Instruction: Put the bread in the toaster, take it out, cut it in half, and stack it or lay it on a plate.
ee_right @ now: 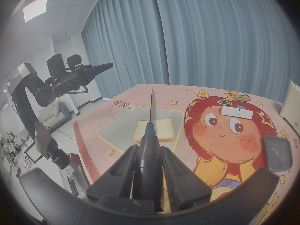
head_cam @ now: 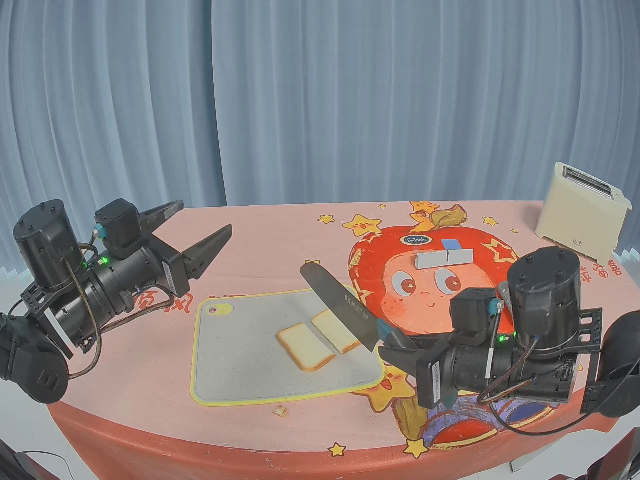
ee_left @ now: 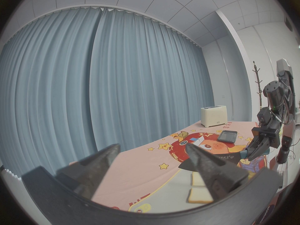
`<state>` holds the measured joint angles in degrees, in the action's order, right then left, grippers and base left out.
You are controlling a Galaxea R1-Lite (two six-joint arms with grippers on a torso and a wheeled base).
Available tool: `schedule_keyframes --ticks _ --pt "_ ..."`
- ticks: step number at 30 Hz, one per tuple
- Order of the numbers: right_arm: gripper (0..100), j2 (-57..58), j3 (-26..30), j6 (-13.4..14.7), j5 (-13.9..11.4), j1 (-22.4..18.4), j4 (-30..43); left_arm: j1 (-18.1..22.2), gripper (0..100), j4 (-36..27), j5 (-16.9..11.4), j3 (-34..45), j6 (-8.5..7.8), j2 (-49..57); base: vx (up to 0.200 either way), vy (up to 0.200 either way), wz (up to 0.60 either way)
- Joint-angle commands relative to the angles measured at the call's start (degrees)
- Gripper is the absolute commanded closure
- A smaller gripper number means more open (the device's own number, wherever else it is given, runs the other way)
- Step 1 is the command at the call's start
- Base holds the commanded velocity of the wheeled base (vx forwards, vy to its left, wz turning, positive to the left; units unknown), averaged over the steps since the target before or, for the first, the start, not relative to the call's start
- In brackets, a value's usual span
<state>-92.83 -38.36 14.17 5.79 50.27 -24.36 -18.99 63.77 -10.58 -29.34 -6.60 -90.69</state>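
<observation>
Two bread halves (head_cam: 305,346) (head_cam: 337,330) lie side by side on the grey, yellow-rimmed cutting board (head_cam: 240,355), a narrow gap between them. My right gripper (head_cam: 395,349) is shut on the handle of a dark knife (head_cam: 340,305), whose blade angles up over the right half. In the right wrist view the knife (ee_right: 152,107) lines up over the bread (ee_right: 163,128), with the gripper (ee_right: 149,149) clamped on the handle. My left gripper (head_cam: 205,216) hangs open and empty above the table's left side, away from the board.
A cream toaster (head_cam: 582,211) stands at the far right corner. A dark grey square plate (ee_right: 277,152) lies on the cloth right of the board. Small white and blue blocks (head_cam: 443,256) sit mid-table. A crumb (head_cam: 281,410) lies near the front edge.
</observation>
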Motion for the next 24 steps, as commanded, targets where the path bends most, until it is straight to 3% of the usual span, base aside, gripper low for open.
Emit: schedule_keyframes --ticks 1,15,24 --pt "100 0.6 2.9 -0.5 -0.2 -0.5 -2.2 -0.3 0 -0.3 -0.4 0.7 0.18 1.3 0.000 0.000 0.00" --pt "100 1.7 4.7 -0.5 0.4 -0.3 -9.1 0.3 0 -0.4 2.1 3.9 0.09 8.4 0.000 0.000 0.00" --pt "100 1.8 5.1 -0.3 -0.2 -1.0 -9.3 3.9 0 0.2 0.4 7.6 0.27 9.3 0.000 0.000 0.00"
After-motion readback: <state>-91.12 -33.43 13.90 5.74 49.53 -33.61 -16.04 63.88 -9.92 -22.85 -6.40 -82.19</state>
